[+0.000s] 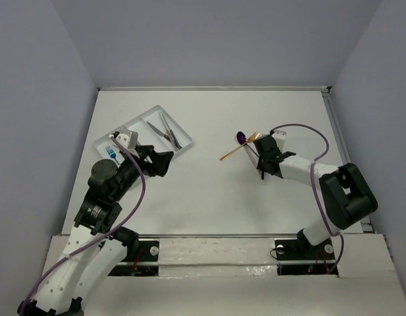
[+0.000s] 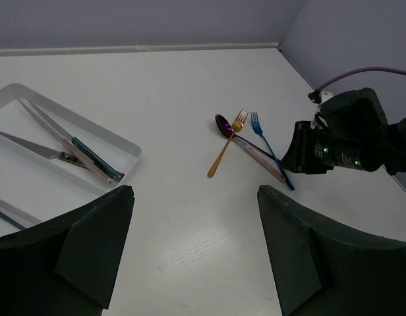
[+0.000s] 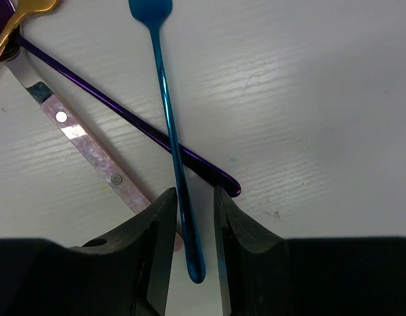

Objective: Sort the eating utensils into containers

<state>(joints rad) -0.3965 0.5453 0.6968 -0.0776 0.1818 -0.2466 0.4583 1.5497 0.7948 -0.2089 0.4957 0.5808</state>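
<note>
The white tray [image 1: 157, 108] lies at the back left, also in the left wrist view [image 2: 91, 125]. It holds silver knives [image 1: 167, 131] and a blue utensil [image 1: 111, 151]. A loose pile lies centre-right: a purple spoon [image 2: 223, 125], a gold fork [image 2: 224, 155], a pink-handled knife [image 2: 259, 155] and a blue fork [image 2: 263, 138]. My right gripper [image 3: 193, 197] is low over the table. Its jaws stand narrowly open on either side of the blue fork's handle [image 3: 167, 99], with a gap still showing. My left gripper [image 1: 165, 161] is open and empty beside the tray's near right corner.
The purple spoon's handle [image 3: 124, 115] crosses under the blue fork just ahead of my right fingers. The knife [image 3: 78, 135] lies close to the left finger. Grey walls enclose the white table [image 1: 209, 204] on three sides.
</note>
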